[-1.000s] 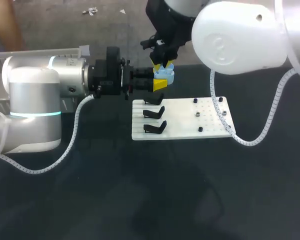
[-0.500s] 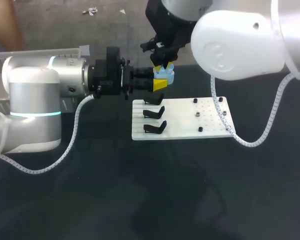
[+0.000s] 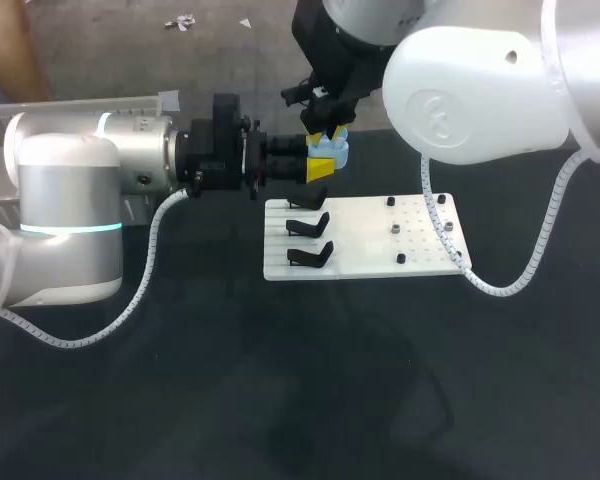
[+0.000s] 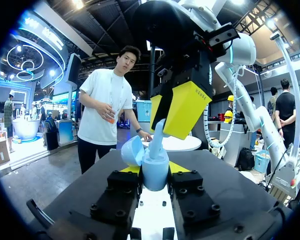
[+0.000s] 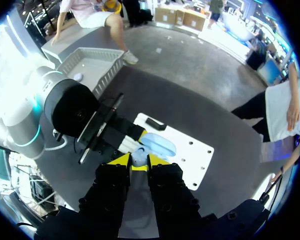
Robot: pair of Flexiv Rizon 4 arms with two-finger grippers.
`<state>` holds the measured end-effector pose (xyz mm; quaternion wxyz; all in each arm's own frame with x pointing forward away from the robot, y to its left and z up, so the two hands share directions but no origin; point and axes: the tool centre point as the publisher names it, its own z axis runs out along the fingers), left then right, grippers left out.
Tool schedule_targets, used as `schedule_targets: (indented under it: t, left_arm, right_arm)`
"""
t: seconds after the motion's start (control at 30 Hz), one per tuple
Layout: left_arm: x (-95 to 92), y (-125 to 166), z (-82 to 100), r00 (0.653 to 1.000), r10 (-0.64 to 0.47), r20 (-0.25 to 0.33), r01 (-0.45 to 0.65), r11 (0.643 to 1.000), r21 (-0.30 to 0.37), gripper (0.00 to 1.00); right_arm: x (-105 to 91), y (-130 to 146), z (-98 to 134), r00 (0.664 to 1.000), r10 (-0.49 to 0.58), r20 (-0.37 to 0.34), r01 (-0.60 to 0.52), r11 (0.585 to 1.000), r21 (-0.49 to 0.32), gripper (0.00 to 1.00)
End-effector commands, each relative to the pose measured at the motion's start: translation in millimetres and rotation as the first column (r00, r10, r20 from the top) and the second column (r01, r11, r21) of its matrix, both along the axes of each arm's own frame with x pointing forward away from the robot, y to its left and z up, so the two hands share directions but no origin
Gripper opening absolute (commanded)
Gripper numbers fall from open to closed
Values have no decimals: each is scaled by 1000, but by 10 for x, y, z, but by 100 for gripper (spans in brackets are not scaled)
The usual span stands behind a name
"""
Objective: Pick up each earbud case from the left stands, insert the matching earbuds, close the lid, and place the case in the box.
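Blue case [image 4: 154,175] (open), left claw [image 4: 155,168] clamping, earbud [image 4: 158,134] above

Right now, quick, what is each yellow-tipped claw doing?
Left gripper: closed on the open light blue plastic earbud case.
Right gripper: closed on a light blue earbud.

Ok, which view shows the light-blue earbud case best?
Left wrist view: the light-blue earbud case, lid open, clamped in the left gripper. Right wrist view hides it partly behind the right gripper; head view shows a small patch.
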<state>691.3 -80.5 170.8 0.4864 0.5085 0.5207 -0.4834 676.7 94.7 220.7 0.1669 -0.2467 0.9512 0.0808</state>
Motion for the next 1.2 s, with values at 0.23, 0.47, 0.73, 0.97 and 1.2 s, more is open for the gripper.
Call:
schedule_targets:
  t: [0.23, 0.47, 0.73, 0.97, 1.2]
  left_arm:
    - [-8, -3, -11, 1000, 5, 5, -5, 1000, -5, 0]
    - [-8, -3, -11, 1000, 5, 5, -5, 1000, -5, 0]
    - [-8, -3, -11, 1000, 5, 5, -5, 1000, -5, 0]
    - [-8, -3, -11, 1000, 5, 5, -5, 1000, -5, 0]
    - [-8, -3, -11, 1000, 5, 5, -5, 1000, -5, 0]
  right_arm:
    - [15, 3, -33, 1000, -6, 1, 6, 1000, -2, 0]
    - [24, 6, -50, 1000, -8, -1, 8, 1000, -3, 0]
    - [31, 5, -59, 1000, -3, -4, 3, 1000, -9, 0]
    - [42, 2, -57, 1000, 9, 1, -9, 1000, -26, 0]
    - [40, -8, -61, 1000, 18, 5, -18, 999, -44, 0]
